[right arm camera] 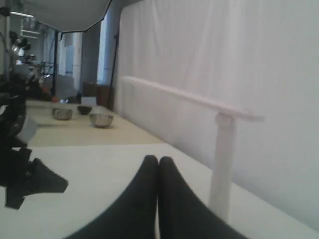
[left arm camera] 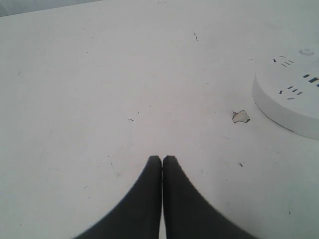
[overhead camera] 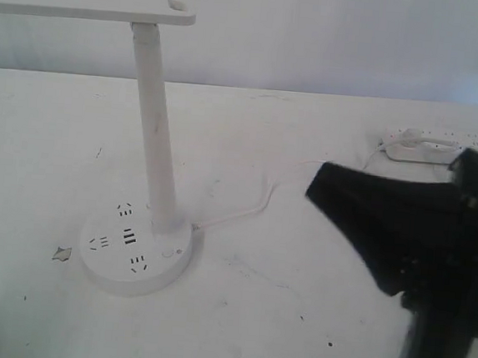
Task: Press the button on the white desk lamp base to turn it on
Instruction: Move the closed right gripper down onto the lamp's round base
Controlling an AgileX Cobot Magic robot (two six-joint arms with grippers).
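The white desk lamp [overhead camera: 154, 130] stands left of centre on the white table, its bar head [overhead camera: 87, 5] reaching left. Its round base [overhead camera: 136, 254] shows dark socket slots, two USB slots and the small round button [overhead camera: 168, 254] on the front right of the disc. My right gripper [overhead camera: 312, 190] is shut and empty, hanging above the table well to the right of the base. In its own view my right gripper [right arm camera: 158, 159] points past the pole [right arm camera: 223, 164]. My left gripper [left arm camera: 162, 159] is shut and empty over bare table, with the base [left arm camera: 291, 99] off to one side.
A thin white cord [overhead camera: 240, 214] runs from the base toward a white power strip [overhead camera: 443, 148] at the back right. A small torn chip [overhead camera: 62, 253] lies left of the base. Metal bowls [right arm camera: 101, 119] sit on a distant table.
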